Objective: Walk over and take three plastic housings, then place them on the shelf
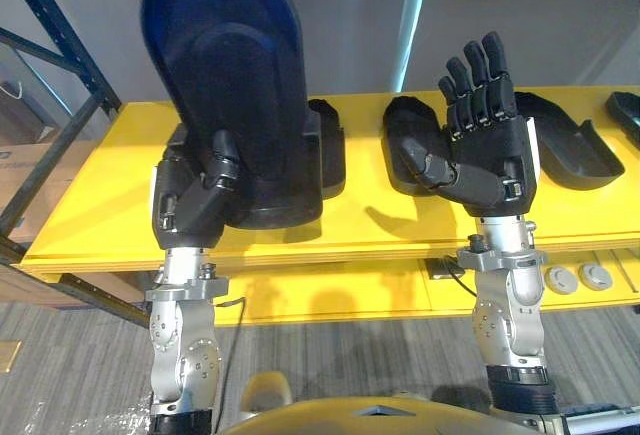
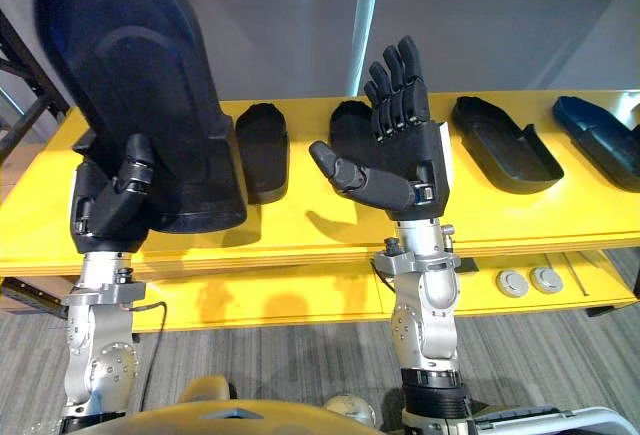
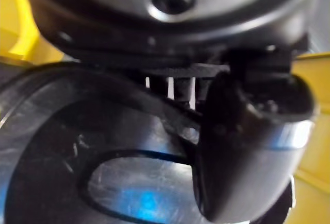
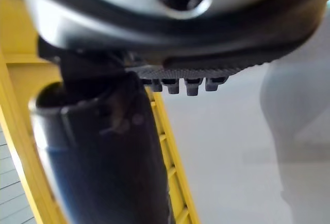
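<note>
Since the left hand (image 1: 195,200) pinches the upright housing (image 1: 225,65) low, at frame left, it may topple. The right hand (image 1: 490,155) is spread, empty.

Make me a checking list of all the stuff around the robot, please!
Surface: yellow shelf, bare along its front.
Job's things: one dark held housing, upright; more housings on the shelf, lying in a row.
Clutter: white round discs on the lower level.
Hands: left hand curled round the held housing; right hand open, raised, empty.
Cables: a black one by each wrist.
Surroundings: dark rack frame at the left; grey floor.
</note>
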